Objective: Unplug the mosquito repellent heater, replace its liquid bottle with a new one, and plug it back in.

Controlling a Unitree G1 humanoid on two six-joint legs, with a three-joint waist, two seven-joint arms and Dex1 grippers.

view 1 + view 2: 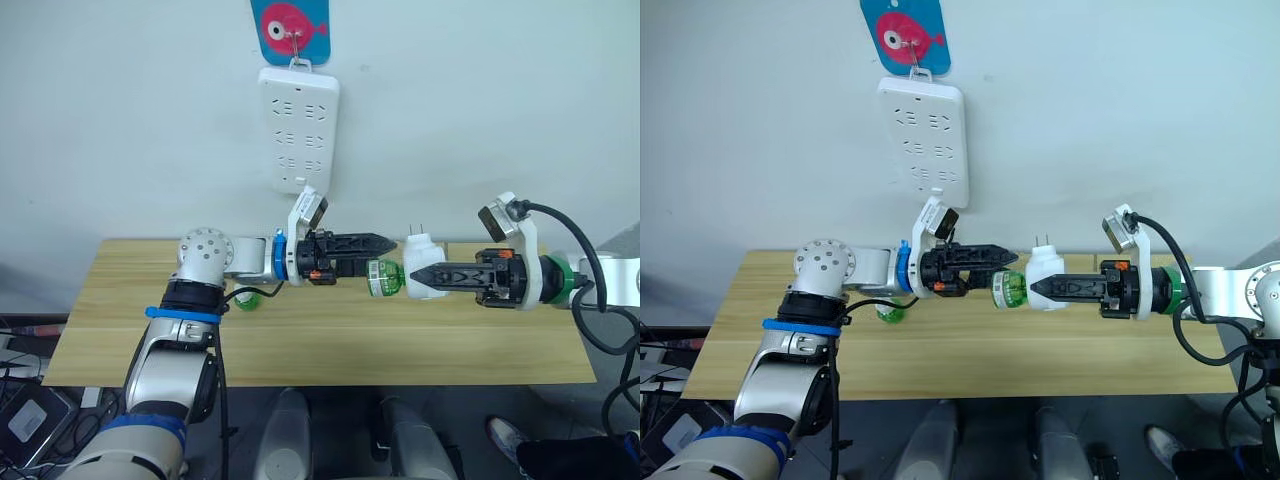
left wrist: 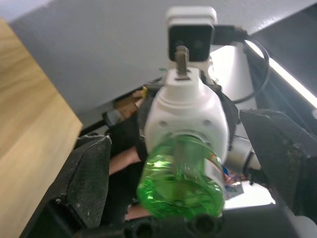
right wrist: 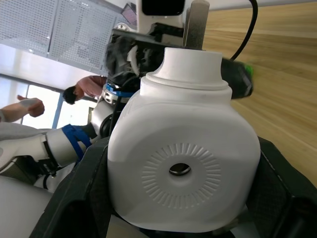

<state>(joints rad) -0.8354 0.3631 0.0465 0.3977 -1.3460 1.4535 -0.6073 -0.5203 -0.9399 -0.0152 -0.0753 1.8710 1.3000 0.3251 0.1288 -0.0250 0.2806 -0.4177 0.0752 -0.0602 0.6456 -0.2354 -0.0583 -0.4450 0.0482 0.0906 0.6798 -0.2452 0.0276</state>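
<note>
probably a robot test room in an office: a plain wooden table [image 1: 330, 345] against a bare white wall, a long white power strip [image 1: 298, 125] on a hook, loose cables on the floor.

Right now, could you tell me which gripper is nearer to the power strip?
Left. The left gripper sits almost straight below the power strip, at the green bottle; the right gripper, holding the heater, is farther to the right.
</note>
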